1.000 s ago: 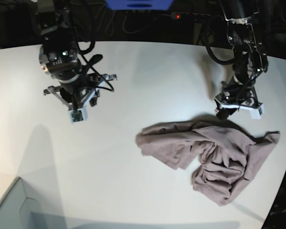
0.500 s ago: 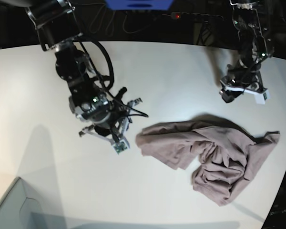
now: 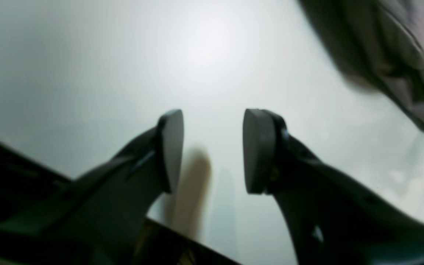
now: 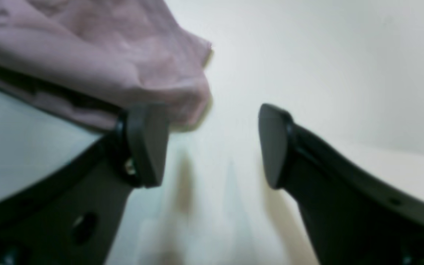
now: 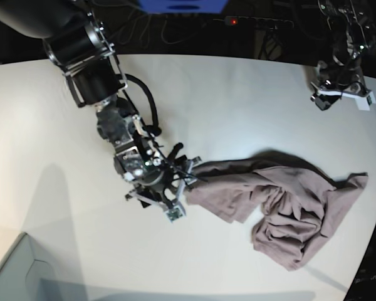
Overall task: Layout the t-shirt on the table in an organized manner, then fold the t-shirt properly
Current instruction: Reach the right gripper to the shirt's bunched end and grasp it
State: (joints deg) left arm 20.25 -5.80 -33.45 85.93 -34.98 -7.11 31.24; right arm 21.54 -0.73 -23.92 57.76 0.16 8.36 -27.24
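I have wide bare table (image 5: 238, 94) on the left and far side of the base view, and only a narrow strip on its near right, where the curved edge runs close under the t-shirt (image 5: 282, 204). The single t-shirt lies crumpled on the right half of the table, bunched into a thick wad at its near end, one flat flap reaching left and a corner stretched out toward the right edge. My right pincer (image 5: 178, 191) is down at that left flap; from its wrist camera the right pincer (image 4: 212, 147) stands spread, one finger (image 4: 147, 143) at the hem of the cloth (image 4: 87, 62) and the other over bare table, with nothing between them. I cannot tell whether that finger touches the fabric, since the picture is smeared there. My left pincer (image 5: 341, 97) hangs near the far right corner, well apart from the shirt; in its own view the left pincer (image 3: 212, 151) is parted with only white table in the gap, and a blurred fold of the shirt (image 3: 392, 55) is cut off at the upper right. A grey box corner (image 5: 15, 269) shows at the near left, mostly out of frame. Count: one shirt, two pincers, one box corner. The neck label and sleeves I cannot make out in the folds.
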